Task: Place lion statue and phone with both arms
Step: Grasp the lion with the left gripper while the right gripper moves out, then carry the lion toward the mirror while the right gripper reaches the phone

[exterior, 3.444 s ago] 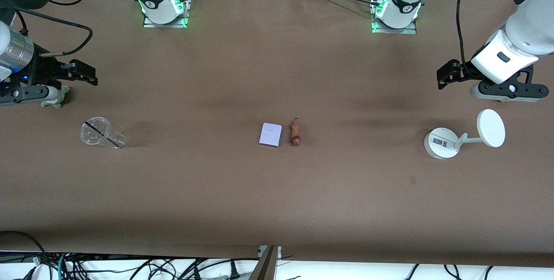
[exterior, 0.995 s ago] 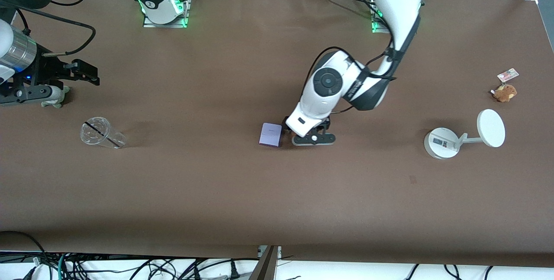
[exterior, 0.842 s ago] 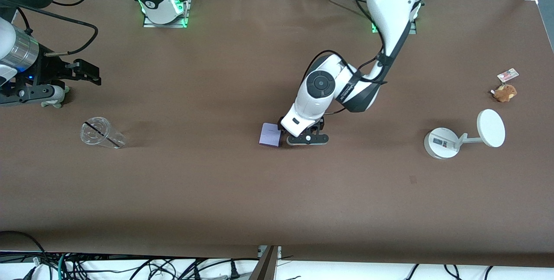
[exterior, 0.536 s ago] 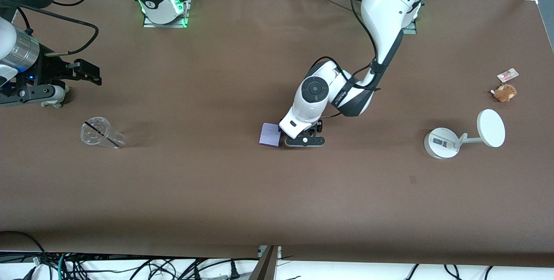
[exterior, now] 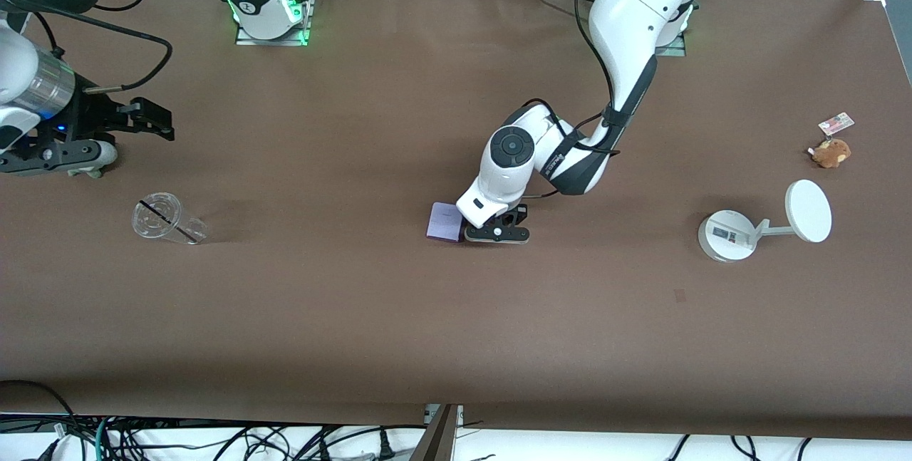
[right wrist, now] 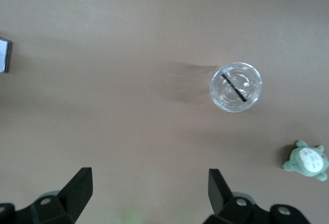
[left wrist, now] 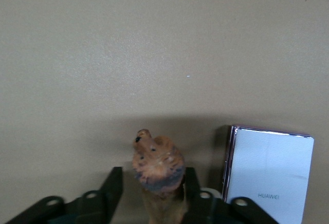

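The lavender phone (exterior: 444, 221) lies flat mid-table; it also shows in the left wrist view (left wrist: 270, 183) and at the edge of the right wrist view (right wrist: 4, 54). The reddish-brown lion statue (left wrist: 158, 170) lies beside it, toward the left arm's end, hidden under the hand in the front view. My left gripper (exterior: 496, 233) is down at the table, open, its fingers astride the lion (left wrist: 153, 193), with a gap on one side. My right gripper (exterior: 158, 126) is open and empty, up over the right arm's end of the table (right wrist: 150, 183).
A clear plastic cup (exterior: 162, 219) with a black straw lies near my right gripper, a small green plush (right wrist: 307, 161) beside it. A white round-based stand (exterior: 734, 233) and a brown plush with a tag (exterior: 831, 152) sit toward the left arm's end.
My left arm swung in from the table's end and came down over the lion, in the last second sinking lower around it. My right gripper shifted slightly.
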Tool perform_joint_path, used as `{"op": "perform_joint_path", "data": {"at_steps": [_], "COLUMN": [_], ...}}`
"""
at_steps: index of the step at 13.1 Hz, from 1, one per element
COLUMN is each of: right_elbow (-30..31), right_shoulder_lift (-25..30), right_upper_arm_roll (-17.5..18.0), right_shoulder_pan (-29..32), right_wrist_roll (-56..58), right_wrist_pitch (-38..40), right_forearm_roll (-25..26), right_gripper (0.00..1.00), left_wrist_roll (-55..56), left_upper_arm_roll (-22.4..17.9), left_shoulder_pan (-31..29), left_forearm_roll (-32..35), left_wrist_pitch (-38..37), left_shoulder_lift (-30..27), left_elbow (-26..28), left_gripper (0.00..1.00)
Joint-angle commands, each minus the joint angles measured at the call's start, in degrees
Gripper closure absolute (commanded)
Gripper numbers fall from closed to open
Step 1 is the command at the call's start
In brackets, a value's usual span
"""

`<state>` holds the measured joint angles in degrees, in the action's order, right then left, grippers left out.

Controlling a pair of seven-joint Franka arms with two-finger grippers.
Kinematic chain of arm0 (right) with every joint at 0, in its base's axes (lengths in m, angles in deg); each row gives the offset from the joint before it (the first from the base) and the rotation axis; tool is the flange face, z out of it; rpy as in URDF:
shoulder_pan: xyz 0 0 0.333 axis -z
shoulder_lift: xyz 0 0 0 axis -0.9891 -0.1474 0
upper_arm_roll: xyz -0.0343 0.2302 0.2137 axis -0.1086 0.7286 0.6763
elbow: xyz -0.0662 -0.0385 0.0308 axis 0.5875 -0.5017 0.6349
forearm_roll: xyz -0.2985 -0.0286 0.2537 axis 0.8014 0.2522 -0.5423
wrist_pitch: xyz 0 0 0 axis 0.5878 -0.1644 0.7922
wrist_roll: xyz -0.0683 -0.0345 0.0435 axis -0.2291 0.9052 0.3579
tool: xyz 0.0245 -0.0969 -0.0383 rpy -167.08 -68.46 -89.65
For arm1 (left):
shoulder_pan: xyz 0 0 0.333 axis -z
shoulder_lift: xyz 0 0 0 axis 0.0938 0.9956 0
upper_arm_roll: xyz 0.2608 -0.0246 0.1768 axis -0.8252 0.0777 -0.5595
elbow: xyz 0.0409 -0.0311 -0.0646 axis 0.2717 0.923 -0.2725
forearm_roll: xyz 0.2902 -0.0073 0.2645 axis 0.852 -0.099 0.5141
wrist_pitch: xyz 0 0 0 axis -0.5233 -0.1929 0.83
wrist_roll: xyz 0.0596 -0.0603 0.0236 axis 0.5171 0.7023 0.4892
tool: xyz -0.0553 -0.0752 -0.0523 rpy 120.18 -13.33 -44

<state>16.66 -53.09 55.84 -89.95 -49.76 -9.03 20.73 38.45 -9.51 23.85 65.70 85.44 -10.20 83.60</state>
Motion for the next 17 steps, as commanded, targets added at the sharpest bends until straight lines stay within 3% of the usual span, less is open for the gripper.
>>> {"op": "perform_joint_path", "data": {"at_steps": [1,3,5,10,14,17], "right_elbow": [-2.0,-3.0,-3.2,-3.3,-4.1,-12.3], "right_shoulder_lift": [-1.5,-2.7,-4.0,-8.9,-16.0,-24.9], "right_upper_arm_roll": [0.2,0.1,0.1,0.2,0.2,0.2], "right_shoulder_pan": [-2.3,-4.4,-7.4,-14.6,-20.0,-22.9], "right_wrist_roll": [-5.5,-8.3,-13.7,-26.4,-35.1,-41.2], "right_wrist_pitch": [0.5,0.5,-1.2,-8.7,-18.0,-19.1], "right_forearm_roll": [-0.9,-0.9,-2.0,-2.4,-2.2,-2.3], "right_gripper": [0.01,0.01,0.01,0.01,0.01,0.01], "left_wrist_roll": [-0.2,-1.4,-3.6,-12.6,-26.7,-36.4], "left_upper_arm_roll": [-0.8,-0.9,-1.1,-1.0,-0.7,-0.5], "left_shoulder_pan": [0.6,0.1,-1.8,-12.7,-24.3,-30.9], "left_forearm_roll": [1.2,1.2,1.2,1.0,0.4,0.1], "left_wrist_pitch": [-0.6,-2.9,-9.8,-24.8,-27.4,-25.9], "left_shoulder_lift": [0.1,-1.0,-4.8,-13.3,-14.4,-12.9], "left_elbow": [-1.5,-1.8,-2.2,-1.9,-0.9,1.6], "left_gripper": [1.0,1.0,1.0,1.0,1.0,1.0]}}
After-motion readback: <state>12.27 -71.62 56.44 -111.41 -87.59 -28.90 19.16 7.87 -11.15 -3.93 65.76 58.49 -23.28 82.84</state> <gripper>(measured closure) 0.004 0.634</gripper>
